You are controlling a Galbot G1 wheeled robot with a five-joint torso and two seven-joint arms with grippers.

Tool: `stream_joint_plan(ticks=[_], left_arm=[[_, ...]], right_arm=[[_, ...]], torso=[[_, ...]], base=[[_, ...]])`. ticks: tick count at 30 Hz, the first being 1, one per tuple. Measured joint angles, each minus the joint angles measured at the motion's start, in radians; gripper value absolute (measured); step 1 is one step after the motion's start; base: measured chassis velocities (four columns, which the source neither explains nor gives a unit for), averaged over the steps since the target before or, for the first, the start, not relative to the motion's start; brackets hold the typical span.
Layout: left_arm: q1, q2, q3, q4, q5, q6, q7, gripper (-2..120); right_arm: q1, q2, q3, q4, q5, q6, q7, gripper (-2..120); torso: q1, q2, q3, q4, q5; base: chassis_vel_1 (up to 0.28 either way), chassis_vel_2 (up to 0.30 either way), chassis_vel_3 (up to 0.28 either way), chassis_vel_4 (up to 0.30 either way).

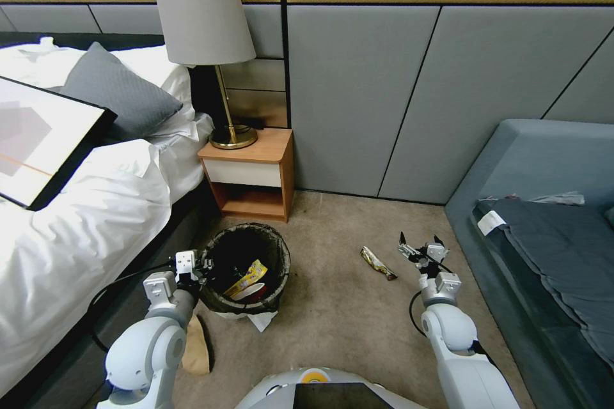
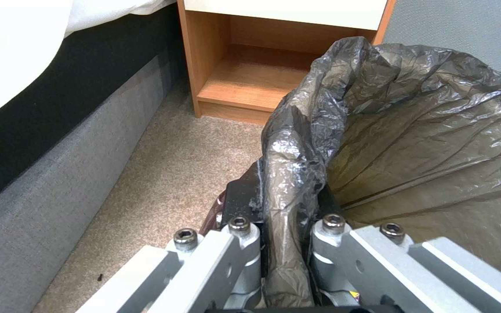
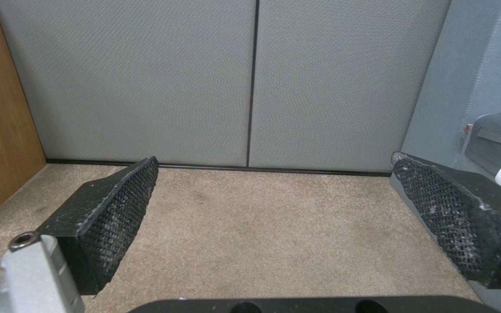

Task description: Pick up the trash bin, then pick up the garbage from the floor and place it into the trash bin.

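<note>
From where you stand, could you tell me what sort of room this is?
Most likely a hotel bedroom: a bed with white linen, a wooden nightstand bearing a brass lamp, padded wall panels, and a grey sofa on carpet.

Lamp (image 1: 203,19) on nightstand (image 1: 251,169) beside bed (image 1: 77,217).

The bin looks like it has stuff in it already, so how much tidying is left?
Done: the bin already holds a yellow wrapper. In hand: the left gripper is clamped on the bin's bagged rim, and the right gripper is open well above the carpet beside a dark wrapper. Left: that wrapper, a tissue under the bin, and a cardboard piece near the bed.
</note>
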Motion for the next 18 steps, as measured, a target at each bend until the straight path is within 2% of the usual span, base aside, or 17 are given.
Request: stream_joint_plan(ticks=[18], left_arm=[[0.0,0.0,0.0,0.0,0.0,0.0,0.0,4]], right_arm=[[0.0,0.0,0.0,0.0,0.0,0.0,0.0,100]], torso=[[0.0,0.0,0.0,0.0,0.0]], base=[[0.0,0.0,0.0,0.0]])
